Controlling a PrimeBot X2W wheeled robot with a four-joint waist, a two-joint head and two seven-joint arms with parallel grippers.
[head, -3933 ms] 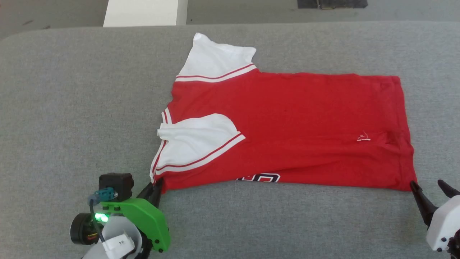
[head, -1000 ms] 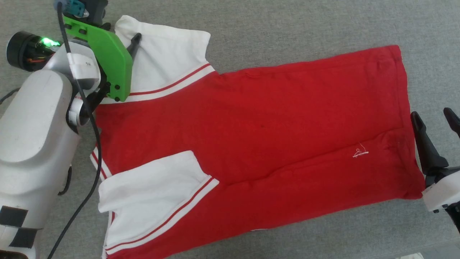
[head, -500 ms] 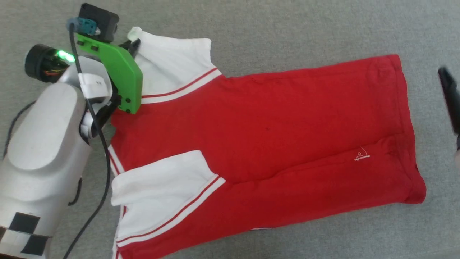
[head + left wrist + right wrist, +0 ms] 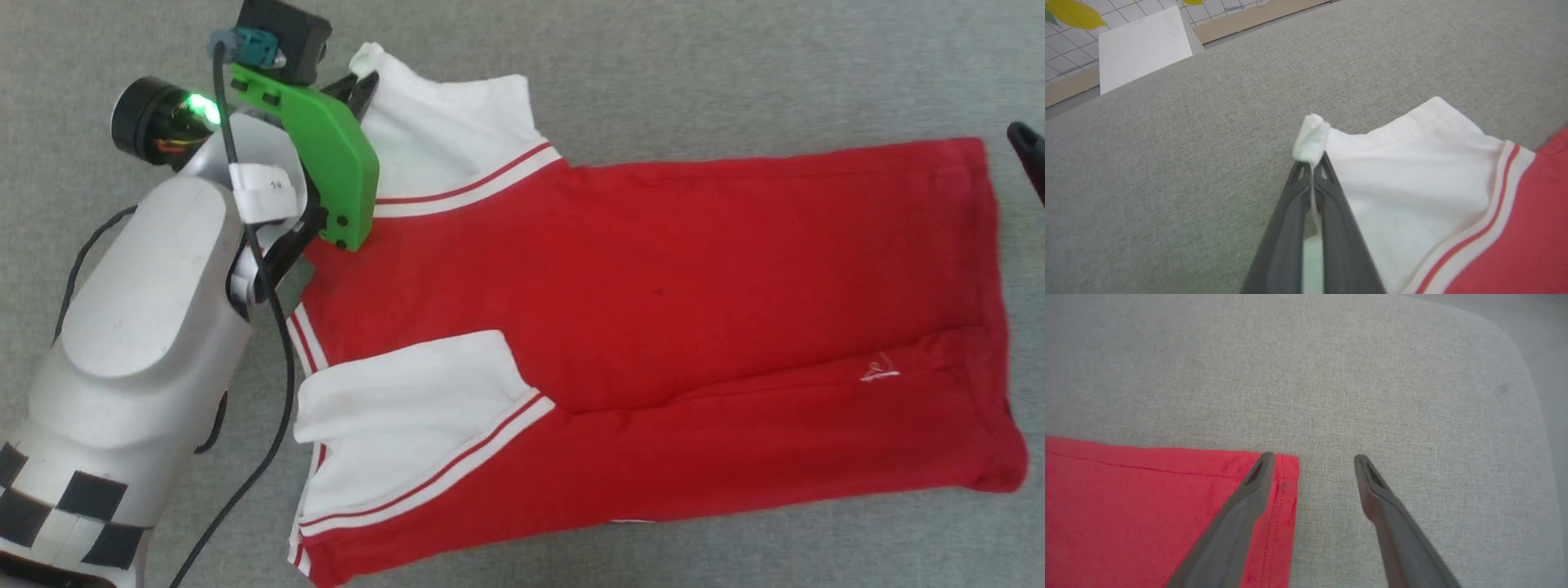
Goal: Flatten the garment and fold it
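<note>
Garment (image 4: 653,286) lies on the grey cloth-covered worktop (image 4: 735,73), mostly flat, plain red side up, neck end toward the robot's left, hem toward its right. Far sleeve (image 4: 457,131), white with red-and-white trim, is spread out on the worktop. Near sleeve (image 4: 408,433) is turned inward and lies on top of the red body. A long shallow crease runs across the lower red panel, with a small white thread (image 4: 880,374) beside it. Left gripper (image 4: 363,86) is closed, pinching the outer corner of the far sleeve; in the left wrist view a small wad of white cloth (image 4: 1311,136) sticks out just past the fingertips. Right gripper (image 4: 1312,456) is open, holding nothing, fingers spread. One finger sits over the far hem corner (image 4: 1286,473) of the red cloth, the other over bare worktop just beside it. Contact with the cloth there: cannot tell.
</note>
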